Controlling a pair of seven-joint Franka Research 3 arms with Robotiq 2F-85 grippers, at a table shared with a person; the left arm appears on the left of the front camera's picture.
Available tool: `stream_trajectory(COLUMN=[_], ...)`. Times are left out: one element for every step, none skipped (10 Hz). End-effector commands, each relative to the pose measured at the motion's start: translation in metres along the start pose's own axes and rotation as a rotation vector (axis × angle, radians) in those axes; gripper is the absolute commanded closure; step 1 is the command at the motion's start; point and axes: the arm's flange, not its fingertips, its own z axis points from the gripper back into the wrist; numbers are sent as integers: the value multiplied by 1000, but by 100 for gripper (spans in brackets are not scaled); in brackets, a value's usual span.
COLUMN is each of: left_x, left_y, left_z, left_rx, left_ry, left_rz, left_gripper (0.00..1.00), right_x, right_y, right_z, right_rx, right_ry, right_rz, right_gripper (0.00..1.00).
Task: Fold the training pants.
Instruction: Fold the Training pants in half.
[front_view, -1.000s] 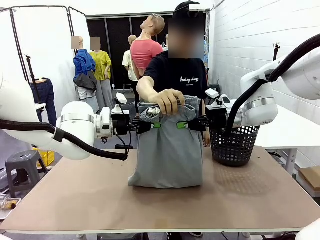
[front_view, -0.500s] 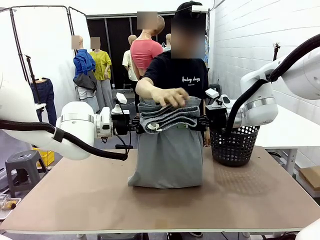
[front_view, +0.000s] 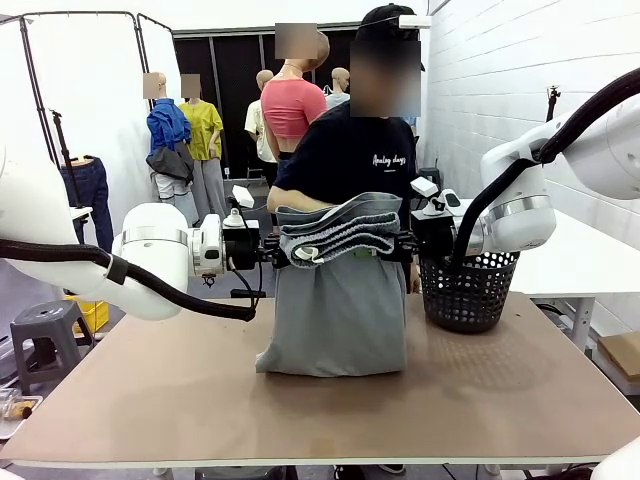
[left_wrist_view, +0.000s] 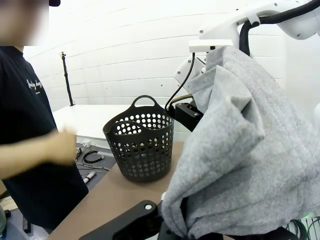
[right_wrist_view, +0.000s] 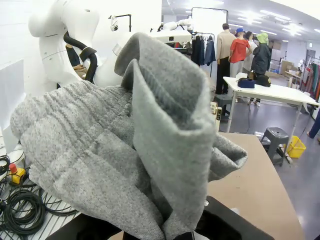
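Left gripper (front_view: 283, 251): comes in from the left at chest height above the worktop, pointing toward the middle; clamped shut on the left edge of the training pants, just under the waistband fold.
Left wrist view: grey jersey bunches over the gripper's own fingers and hides their tips; the cloth rises up the right half of the picture.
Training pants (front_view: 337, 300): light grey, hanging upright between the two grippers, held at both side edges; the ribbed waistband end (front_view: 335, 237) is draped forward over the top in a slanted roll; the lower end rests folded on the worktop (front_view: 200, 400) near its far middle.
Person (front_view: 350, 160): stands at the far side right behind the pants, dark T-shirt, one forearm bent behind the top of the cloth; hand not on the cloth.
Right gripper (front_view: 394, 246): comes in from the right at the same height, facing the left one; closed tight on the right edge of the pants.
Right wrist view: a thick fold of grey jersey stands over the fingers, fingertips covered.
Black basket (front_view: 468, 290): perforated, upright on the worktop just right of the pants, below the right arm.
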Motion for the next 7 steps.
stream_trajectory(left_x=[4, 4, 4, 4, 4, 4, 4], left_y=[-2, -2, -2, -2, -2, -2, -2], left_z=[-1, -1, -1, -1, -1, -1, -1], left_rx=[7, 7, 7, 7, 7, 7, 7], left_ry=[6, 6, 6, 6, 6, 6, 6], left_rz=[-12, -12, -12, -12, -12, -12, -12], left_gripper=[100, 100, 100, 100, 100, 100, 100], right_x=[0, 0, 0, 0, 0, 0, 0], right_y=[2, 2, 2, 2, 2, 2, 2], right_z=[0, 0, 0, 0, 0, 0, 0], right_rx=[4, 4, 4, 4, 4, 4, 4], right_ry=[-18, -18, -18, -18, -18, -18, -18], right_rz=[-6, -6, -6, -6, -6, -6, -6], right_gripper=[100, 100, 100, 100, 100, 100, 100])
